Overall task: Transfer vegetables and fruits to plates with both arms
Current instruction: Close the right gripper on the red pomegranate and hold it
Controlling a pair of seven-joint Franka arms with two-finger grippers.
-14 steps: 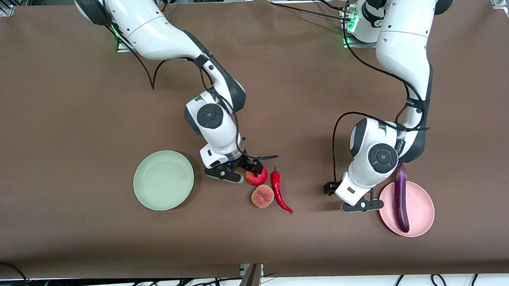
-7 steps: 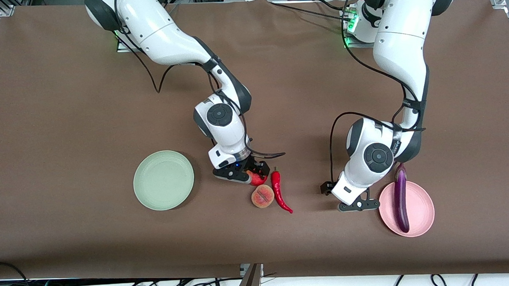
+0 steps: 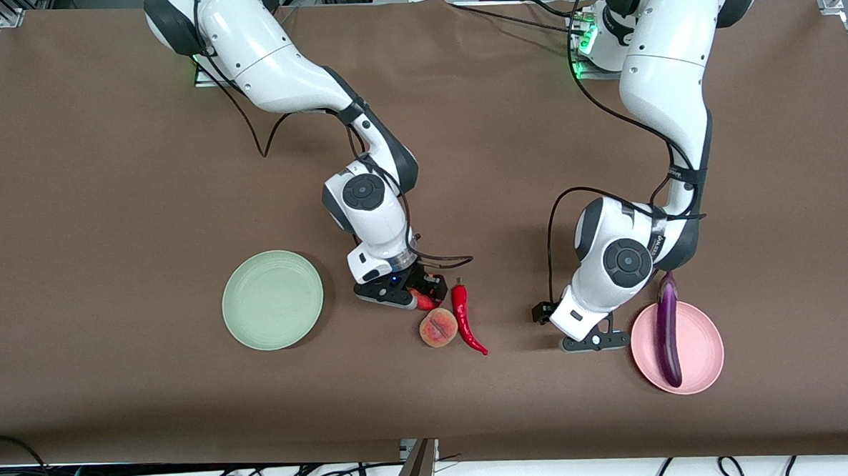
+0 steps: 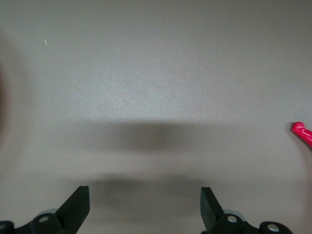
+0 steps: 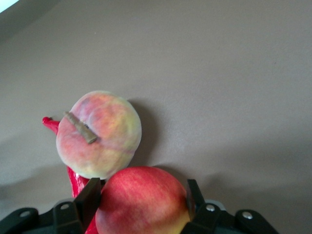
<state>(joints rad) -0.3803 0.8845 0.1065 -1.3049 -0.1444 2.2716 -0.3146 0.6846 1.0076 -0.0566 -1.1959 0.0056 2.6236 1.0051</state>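
Your bench [image 3: 106, 173] fills the frame, brown. Pink plate [image 3: 701, 358] sits lower right; the eggplant [image 3: 667, 331] lies across it, stem end over the upper rim. Green plate [image 3: 272, 299] sits lower left of centre. Peach [image 3: 438, 327] and chili pepper [image 3: 465, 316] lie just below centre, close together. Apple [image 5: 142, 202] rests just above the peach. Your right claw [image 3: 413, 294] is down on the apple, fingers [image 5: 90, 197] against both its sides. Your left claw [image 3: 594, 341] hangs spread wide, nothing between its fingers, over bare bench beside the pink plate.
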